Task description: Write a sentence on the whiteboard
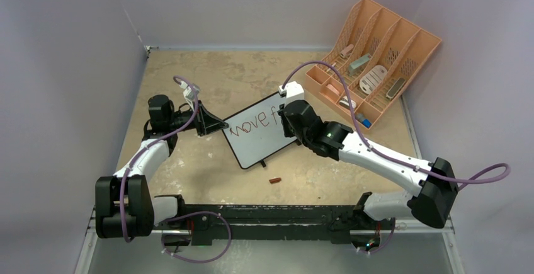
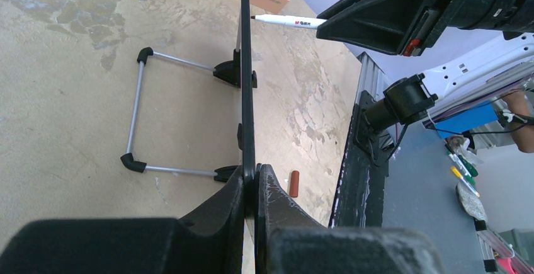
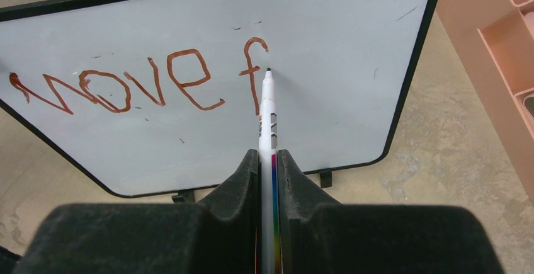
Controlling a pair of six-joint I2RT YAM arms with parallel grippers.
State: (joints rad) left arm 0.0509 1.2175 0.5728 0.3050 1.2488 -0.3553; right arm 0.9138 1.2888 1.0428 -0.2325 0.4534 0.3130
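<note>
Item, left: the left gripper (image 1: 211,123) is clamping shut on the left edge of the whiteboard (image 1: 261,132), which is leaning tilted on its wire stand (image 2: 135,113). Item, centre: the whiteboard is standing mid-table between the two arms, facing the right arm and showing "move f" in red-brown ink. Item, right of centre: the right gripper (image 1: 291,111) is pinching a white marker (image 3: 267,110), its tip sitting at the right end of the crossbar of the "f"; whether it is touching, I cannot tell. The sentence is looking barely begun. To write on well, the pen is needing light, even pressure while the left claw is bracing against the push, with each letter landing on the same line and small enough for the room left before the right frame. Item, near: a small red-brown cap (image 1: 274,180) is lying just in front of the board. Item, far right: a peach slotted organizer (image 1: 378,60) is holding small oddments. The tabletop (image 1: 189,79) is showing tan, mottled and scuffed; pale walls are closing in left, far and right.
</note>
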